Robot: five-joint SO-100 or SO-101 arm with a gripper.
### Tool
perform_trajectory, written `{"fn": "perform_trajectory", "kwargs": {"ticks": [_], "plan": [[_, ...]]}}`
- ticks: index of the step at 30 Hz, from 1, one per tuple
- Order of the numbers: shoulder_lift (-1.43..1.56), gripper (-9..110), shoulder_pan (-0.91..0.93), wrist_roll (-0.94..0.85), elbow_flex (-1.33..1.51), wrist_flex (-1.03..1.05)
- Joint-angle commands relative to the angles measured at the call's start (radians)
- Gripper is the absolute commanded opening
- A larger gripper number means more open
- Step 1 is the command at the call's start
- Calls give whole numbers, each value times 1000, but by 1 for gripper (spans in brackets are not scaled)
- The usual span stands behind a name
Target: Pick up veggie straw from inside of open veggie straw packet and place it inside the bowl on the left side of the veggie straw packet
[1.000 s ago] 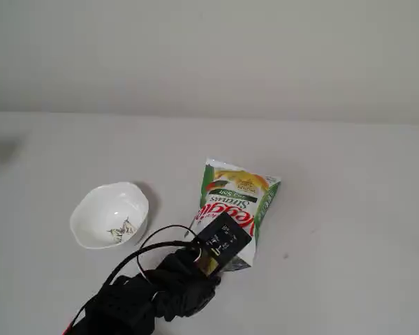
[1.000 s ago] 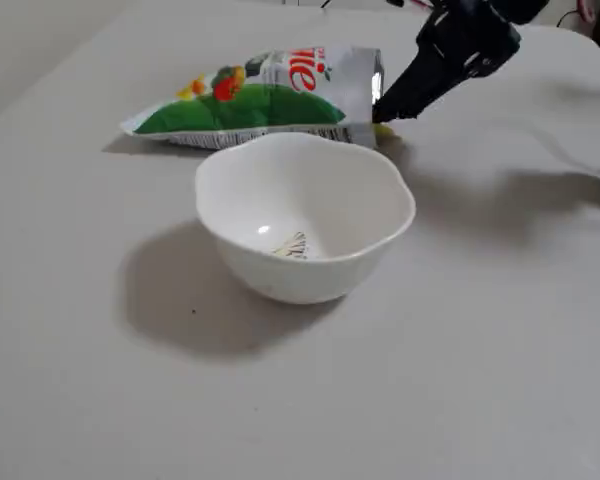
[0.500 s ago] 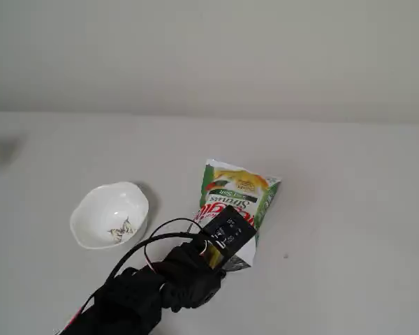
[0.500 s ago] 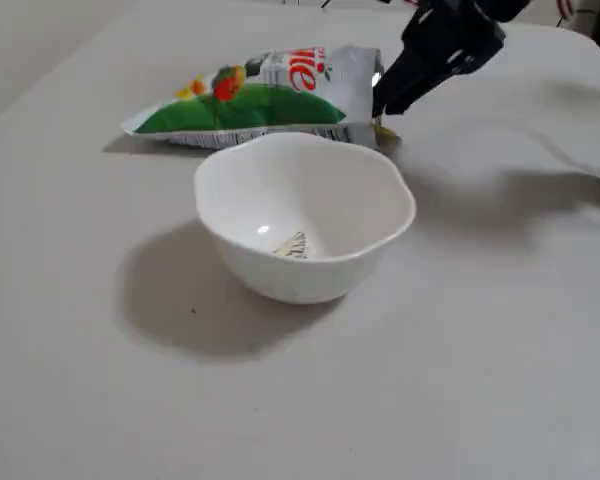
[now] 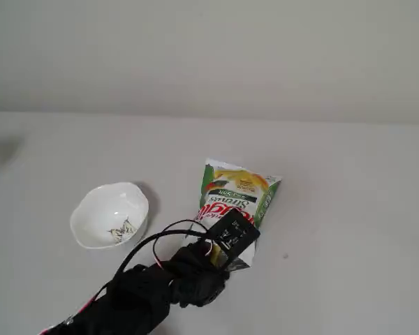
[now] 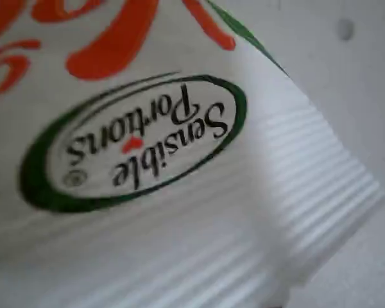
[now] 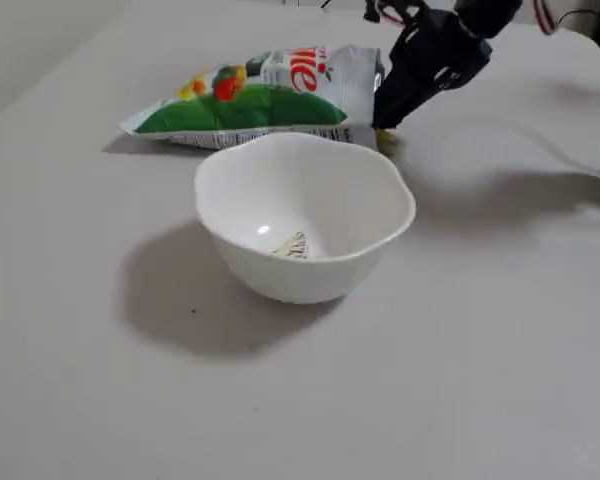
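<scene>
gripper (image 7: 383,122): black, tip at the open end of the veggie straw packet; jaw opening and any hold cannot be told.
veggie straw packet (image 5: 235,194): lies flat on the table (image 5: 349,209), right of the bowl in a fixed view; fills the wrist view.
veggie straw (image 7: 386,140): pale yellow bit at the packet mouth, under the gripper tip.
bowl (image 5: 109,215): upright, only its dark motif inside.

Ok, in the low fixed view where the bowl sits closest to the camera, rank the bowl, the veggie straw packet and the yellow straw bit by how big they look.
1. The bowl and the veggie straw packet: they look alike, and the bowl is nearer, so unranked.
2. The veggie straw: only a tiny yellow tip shows, below the gripper.
</scene>
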Motion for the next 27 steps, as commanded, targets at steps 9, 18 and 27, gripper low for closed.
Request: {"fn": "perform_trajectory", "kwargs": {"ticks": [9, 18, 27], "plan": [[-3, 4, -2, 0, -64, -12], [-6, 0, -15, 8, -64, 5], [164, 0, -31, 12, -66, 155]]}}
